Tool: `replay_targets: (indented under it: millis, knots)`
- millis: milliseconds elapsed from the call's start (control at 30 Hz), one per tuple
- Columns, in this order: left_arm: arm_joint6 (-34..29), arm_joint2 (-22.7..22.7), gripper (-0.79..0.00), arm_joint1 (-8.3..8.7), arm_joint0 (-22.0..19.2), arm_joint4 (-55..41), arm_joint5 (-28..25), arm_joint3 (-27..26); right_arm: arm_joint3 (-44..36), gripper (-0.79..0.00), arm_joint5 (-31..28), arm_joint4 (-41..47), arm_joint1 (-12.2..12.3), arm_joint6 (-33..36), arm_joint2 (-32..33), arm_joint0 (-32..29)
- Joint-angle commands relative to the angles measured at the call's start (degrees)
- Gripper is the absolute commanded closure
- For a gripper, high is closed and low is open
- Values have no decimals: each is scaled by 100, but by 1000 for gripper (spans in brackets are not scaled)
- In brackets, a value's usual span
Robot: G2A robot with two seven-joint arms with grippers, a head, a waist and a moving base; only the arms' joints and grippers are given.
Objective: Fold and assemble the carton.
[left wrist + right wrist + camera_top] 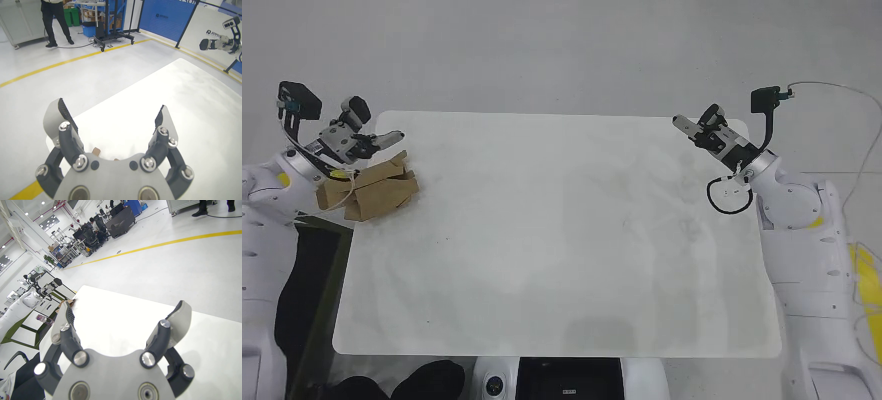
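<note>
Left gripper [111, 106]: fingers [63, 113] wide apart, nothing between the tips. Left wrist view shows two small brown bits of the carton [96, 151] low between the finger bases, against the table [170, 113]. Can't tell if they touch the gripper.

Top view: left gripper [360, 143] sits at the table's far left corner, right above the carton [377, 190]. The carton is brown, partly folded with flaps sticking up. It lies on that corner and hangs over the left edge of the table [562, 250].

Right gripper [123, 304]: fingers [182, 309] apart, holding nothing, with bare table [122, 317] below. Top view puts the right gripper [704, 125] at the far edge near the far right corner, well apart from the carton.

Right wrist view looks across the table to the carton [72, 300] at the opposite corner, with the left arm [47, 289] beyond it and a green frame [19, 330] beside that edge.

Left wrist view has the right arm [217, 44] far off, and blue panels [166, 22] with white print. No label or writing visible on the carton. A yellow floor line [75, 58] curves past the table.
</note>
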Motion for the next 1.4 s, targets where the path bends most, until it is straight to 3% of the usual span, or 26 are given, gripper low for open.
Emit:
replay_targets:
  millis: [0, 333, 567, 900, 1367]
  knots:
    - [-457, 25, -785, -6, -109, -596, 9, 217, 0, -785, 0, 0, 0, 0, 0, 0]
    - [-2123, -34, -785, 0, -390, -2833, 556, 900, 0, -785, 0, 0, 0, 0, 0, 0]
    - [-3300, -113, -785, 8, -505, -4096, 1656, 1117, 0, -785, 0, 0, 0, 0, 0, 0]
    - [-3583, -440, -785, 136, -619, -4348, 2546, 1511, 0, -785, 0, 0, 0, 0, 0, 0]
    - [-2778, -766, -785, 381, -684, -3543, 2737, 2235, 0, -785, 0, 0, 0, 0, 0, 0]
